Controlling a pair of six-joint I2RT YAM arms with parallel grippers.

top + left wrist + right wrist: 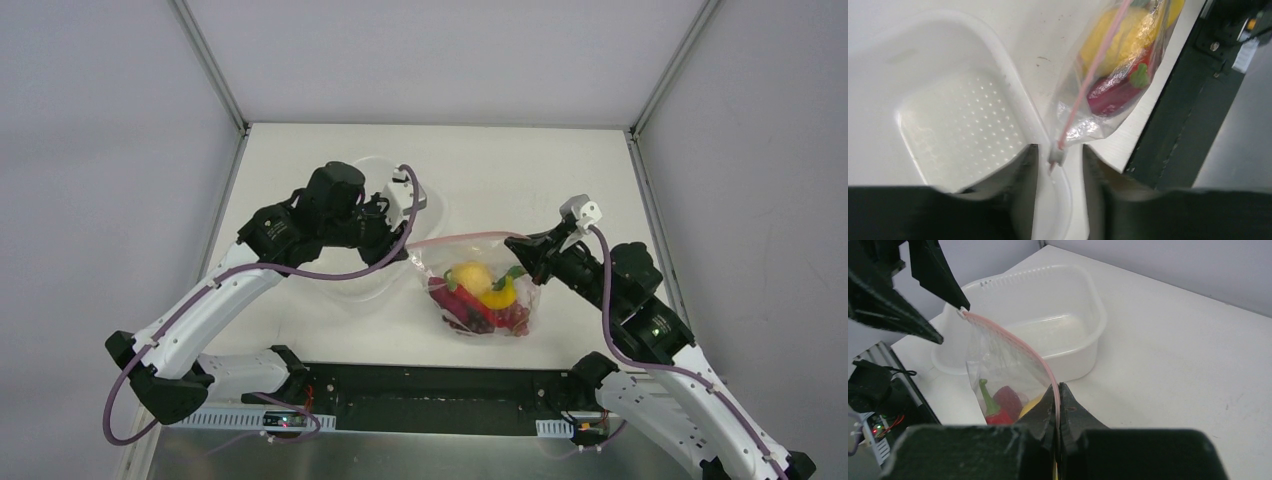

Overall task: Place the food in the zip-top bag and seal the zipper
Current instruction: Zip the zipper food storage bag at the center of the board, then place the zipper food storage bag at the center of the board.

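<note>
Left claw (400, 246) hangs above the tub's (1013, 95) right rim. Its fingers (1024, 167) stand partly apart, and the white end tab of the zipper (462, 237) sits in the gap between them with neither finger pressing it. Nothing is held there.

Right of the tub the pink zipper runs taut in a slight arc, with the clear bag (998, 357) hanging beneath it. The bag's bottom rests on the worktop (520, 170) just beside the tub's near right corner. All the food (485, 298) that shows lies inside the bag: a round yellow fruit (472, 276) uppermost, a banana (502, 296) beside it, a red chili (460, 304) and dark grapes (513, 318) lower down.

Farthest from the tub, the right claw (518, 243) is clamped tight on the zipper's other end, the pink strip pinched between its closed fingers (1075, 412).
</note>
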